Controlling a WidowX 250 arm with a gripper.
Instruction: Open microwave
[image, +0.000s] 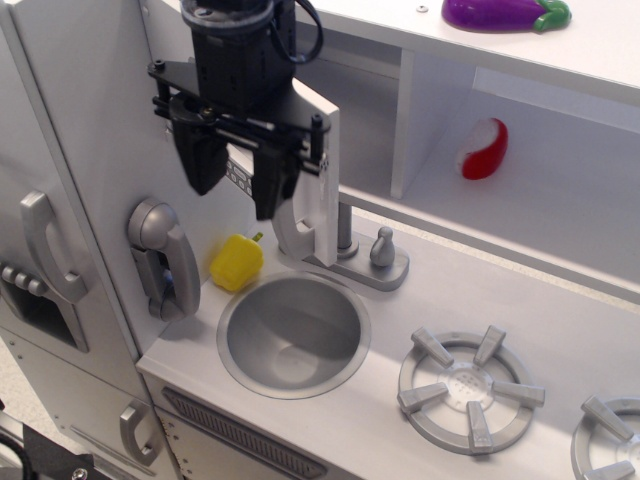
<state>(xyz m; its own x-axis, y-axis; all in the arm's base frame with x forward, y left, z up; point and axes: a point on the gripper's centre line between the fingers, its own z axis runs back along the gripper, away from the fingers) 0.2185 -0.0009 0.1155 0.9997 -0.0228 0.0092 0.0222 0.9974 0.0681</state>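
The light-grey microwave door (322, 170) stands swung outward over the tabletop's (500, 300) back edge. The round grey sink (293, 333) holds nothing. One yellow toy pepper (237, 262) sits beside it. The black end effector (237, 180) hangs with fingers spread wide, gripping nothing.

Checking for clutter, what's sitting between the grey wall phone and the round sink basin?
A small yellow toy pepper sits between grey wall phone and round sink basin.

Single view: fixed external camera, raised, front-right of toy kitchen, angled down and leftward. Close range. Covers sink (293, 335), burner (470, 387), upper shelf (560, 200), left cabinet side. No second view.
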